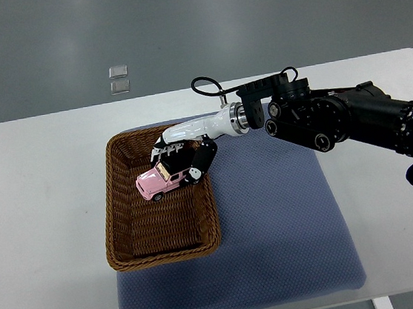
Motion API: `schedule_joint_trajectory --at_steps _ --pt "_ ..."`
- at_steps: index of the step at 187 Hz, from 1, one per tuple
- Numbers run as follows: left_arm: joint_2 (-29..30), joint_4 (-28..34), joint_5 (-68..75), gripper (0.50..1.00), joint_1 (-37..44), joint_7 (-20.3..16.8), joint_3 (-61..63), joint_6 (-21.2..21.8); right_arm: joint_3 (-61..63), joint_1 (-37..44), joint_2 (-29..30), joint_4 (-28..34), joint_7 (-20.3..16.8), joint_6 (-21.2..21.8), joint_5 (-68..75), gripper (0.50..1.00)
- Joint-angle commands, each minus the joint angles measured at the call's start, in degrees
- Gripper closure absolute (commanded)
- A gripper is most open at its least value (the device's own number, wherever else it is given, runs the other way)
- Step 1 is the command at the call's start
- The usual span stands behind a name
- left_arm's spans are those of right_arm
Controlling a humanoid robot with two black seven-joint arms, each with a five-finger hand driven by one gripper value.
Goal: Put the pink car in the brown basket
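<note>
I see my right hand reaching over the far right part of the brown basket, and its fingers are closed around the pink car. The car sits under the fingers, on their near left side, inside the basket's rim. I cannot tell if its wheels touch the woven bottom or if it hangs a little above. So I judge the carrying is nearly done. What is left is to lower the car if needed, open the fingers, and take the hand out. Under the basket lies a blue-grey mat on the white table. My left arm does not show.
</note>
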Motion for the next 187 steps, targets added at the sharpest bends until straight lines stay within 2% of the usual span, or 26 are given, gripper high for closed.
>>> schedule_joint_trajectory --at_steps 1,11,16,38,48,55,56,58,60,61,62,63,64,66,67,69,118,135,147,170,187 --pt "0.0 0.0 -0.03 0.5 0.0 0.0 -0.02 0.0 0.01 -0.1 0.0 0.01 -0.07 -0.7 0.0 1.0" --pt "0.0 0.0 0.06 0.5 0.0 0.0 -0.02 0.0 0.1 -0.1 0.0 0.01 -0.07 -1.14 0.09 1.0" --pt "0.0 0.0 -0.03 0.5 0.0 0.0 -0.02 0.0 0.1 -0.1 0.0 0.01 -0.07 -1.23 0.17 0.965" --pt "0.0 0.0 -0.03 0.5 0.0 0.0 -0.02 0.0 0.1 -0.1 0.0 0.01 -0.07 -1.14 0.26 0.955" --pt "0.0 0.0 -0.03 0.5 0.0 0.0 -0.02 0.0 0.1 -0.01 0.0 0.01 -0.07 -1.05 0.44 0.924" --pt "0.0 0.0 -0.03 0.5 0.0 0.0 -0.02 0.0 0.1 0.08 0.0 0.01 -0.07 -0.88 0.44 0.852" --pt "0.0 0.0 0.06 0.5 0.0 0.0 -0.02 0.0 0.1 0.08 0.0 0.01 -0.07 -0.88 0.44 0.814" --pt "0.0 0.0 0.06 0.5 0.0 0.0 -0.02 0.0 0.1 0.08 0.0 0.01 -0.07 -0.88 0.44 0.814" --pt "0.0 0.0 -0.03 0.5 0.0 0.0 -0.02 0.0 0.1 0.16 0.0 0.01 -0.07 -0.88 0.44 0.718" --pt "0.0 0.0 -0.03 0.5 0.0 0.0 -0.02 0.0 0.1 0.16 0.0 0.01 -0.07 -0.88 0.44 0.718" --pt "0.0 0.0 0.06 0.5 0.0 0.0 -0.02 0.0 0.1 0.16 0.0 0.01 -0.07 -0.88 0.44 0.673" --pt "0.0 0.0 0.06 0.5 0.0 0.0 -0.02 0.0 0.1 0.16 0.0 0.01 -0.07 -0.88 0.44 0.673" --pt "0.0 0.0 -0.03 0.5 0.0 0.0 -0.02 0.0 0.1 0.16 0.0 0.01 -0.07 -0.88 0.53 0.628" --pt "0.0 0.0 -0.03 0.5 0.0 0.0 -0.02 0.0 0.1 0.16 0.0 0.01 -0.07 -0.88 0.53 0.628" --pt "0.0 0.0 -0.03 0.5 0.0 0.0 -0.02 0.0 0.18 0.16 0.0 0.01 -0.07 -0.88 0.61 0.597" --pt "0.0 0.0 -0.03 0.5 0.0 0.0 0.07 0.0 0.18 0.16 0.0 0.01 -0.07 -0.79 0.62 0.583" --pt "0.0 0.0 -0.03 0.5 0.0 0.0 -0.02 0.0 1.59 -0.01 0.0 0.01 -0.07 -1.32 1.41 0.581" --pt "0.0 0.0 -0.03 0.5 0.0 0.0 -0.02 0.0 5.99 -0.01 0.0 -0.25 -0.6 -0.09 4.22 0.581" --pt "0.0 0.0 -0.03 0.5 0.0 0.0 -0.02 0.0 9.68 -0.19 0.0 -0.34 -2.62 0.53 9.14 0.581" --pt "0.0 0.0 -0.03 0.5 0.0 0.0 -0.02 0.0 13.02 -0.71 -1.23 -0.95 -10.35 3.08 21.7 0.581" --pt "0.0 0.0 -0.03 0.5 0.0 0.0 -0.02 0.0 13.46 -1.95 -3.08 -1.31 -12.73 2.81 30.15 0.581"
